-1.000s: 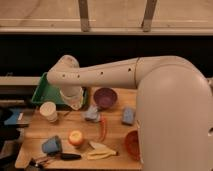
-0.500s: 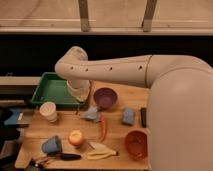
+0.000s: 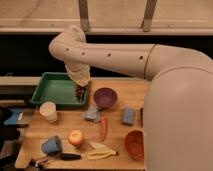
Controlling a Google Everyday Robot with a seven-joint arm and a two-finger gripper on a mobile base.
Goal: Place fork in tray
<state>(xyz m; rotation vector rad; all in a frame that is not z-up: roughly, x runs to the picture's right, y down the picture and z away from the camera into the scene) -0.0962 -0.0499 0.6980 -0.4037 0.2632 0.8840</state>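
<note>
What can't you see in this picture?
- Camera view: the hand hangs over the right edge of the green tray. It holds a dark bunch of grapes, not the fork.
- The robot's big white arm hides the table's right side.

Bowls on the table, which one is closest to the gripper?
The purple bowl, just right of the gripper at the green tray; the orange bowl sits at the front.
</note>
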